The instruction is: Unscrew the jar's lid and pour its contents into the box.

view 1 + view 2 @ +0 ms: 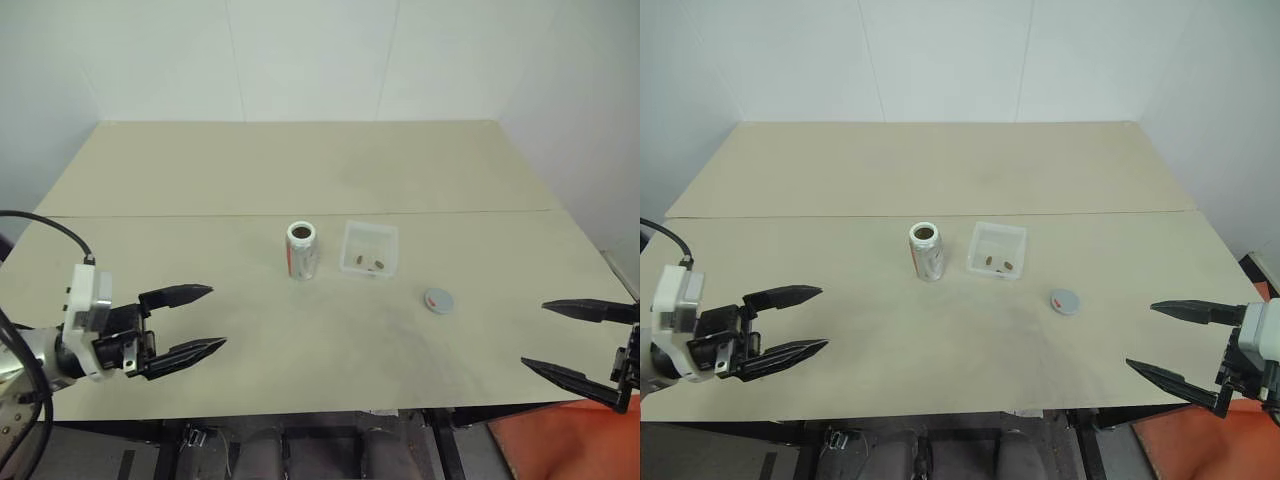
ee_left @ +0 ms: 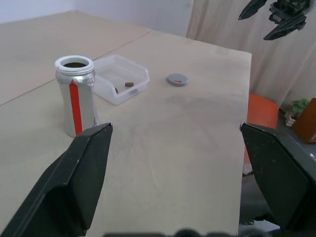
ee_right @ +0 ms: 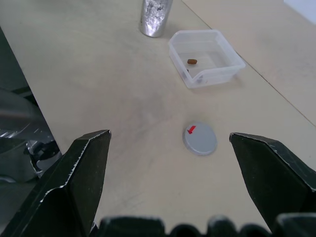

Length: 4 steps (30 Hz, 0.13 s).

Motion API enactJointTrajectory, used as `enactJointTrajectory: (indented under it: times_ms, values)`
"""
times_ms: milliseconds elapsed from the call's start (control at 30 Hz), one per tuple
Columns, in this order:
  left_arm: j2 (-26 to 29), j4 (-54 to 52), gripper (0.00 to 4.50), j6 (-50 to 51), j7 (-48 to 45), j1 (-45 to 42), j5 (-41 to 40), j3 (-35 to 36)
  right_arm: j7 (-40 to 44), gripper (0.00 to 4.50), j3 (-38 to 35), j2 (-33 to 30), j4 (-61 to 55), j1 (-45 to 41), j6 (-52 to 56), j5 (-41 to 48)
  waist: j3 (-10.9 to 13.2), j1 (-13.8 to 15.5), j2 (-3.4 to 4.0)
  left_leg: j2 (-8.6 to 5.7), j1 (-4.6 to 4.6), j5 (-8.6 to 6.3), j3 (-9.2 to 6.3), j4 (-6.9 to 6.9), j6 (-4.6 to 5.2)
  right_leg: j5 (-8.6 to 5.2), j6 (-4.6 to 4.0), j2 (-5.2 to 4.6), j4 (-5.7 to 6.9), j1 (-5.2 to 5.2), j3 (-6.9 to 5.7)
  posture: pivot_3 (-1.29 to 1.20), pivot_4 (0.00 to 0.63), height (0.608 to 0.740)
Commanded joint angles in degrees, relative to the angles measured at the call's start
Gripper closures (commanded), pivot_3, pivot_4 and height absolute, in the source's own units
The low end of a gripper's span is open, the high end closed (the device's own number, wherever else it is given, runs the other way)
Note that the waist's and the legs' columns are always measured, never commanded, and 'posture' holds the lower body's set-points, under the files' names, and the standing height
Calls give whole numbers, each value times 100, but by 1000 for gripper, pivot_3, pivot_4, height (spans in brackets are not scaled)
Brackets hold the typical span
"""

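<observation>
From the head, the left gripper [image 1: 205,320] hangs over the near left part of the table [image 1: 200,180], fingers spread wide and holding nothing, tips pointing toward the middle. To its right and farther back stands the jar [image 1: 302,250], upright and uncapped, well apart from those tips. Just right of the jar, not touching it, sits the box [image 1: 370,249] with the contents [image 1: 368,263], a few brown pieces, lying on its floor. Right of the box and nearer the front edge, the lid [image 1: 439,300] lies flat on the table, clear of both. At the far right the right gripper [image 1: 548,336] hovers over the table's near right part, fingers likewise spread and empty, tips aimed inward; the lid is the nearest thing to it, yet well away. The left wrist view adds the jar's red stripe and white rim, a dark mouth whose inside cannot be read, and the other gripper high up. The right wrist view adds the red mark on the lid, which lies between that gripper's spread fingers [image 3: 74,182] and ahead of them, with the box and the jar's base farther on.
</observation>
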Motion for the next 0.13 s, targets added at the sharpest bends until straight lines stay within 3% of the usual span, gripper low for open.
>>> enactJointTrajectory:
  times_ms: [33,133]
  values:
    - [104,42,19,-14,5,-136,155,-71,-172,0,-93,-28,-257,-47,-5,19,0,2,0,-1,-1,-2,0,0,-2,0,0,0,0,-1,0,0,150,740]
    - [153,30,19,81,74,-338,130,-173,-488,0,-26,108,-394,-173,52,160,0,12,0,-1,-6,-4,0,0,-2,-1,2,-1,-1,-4,0,0,150,740]
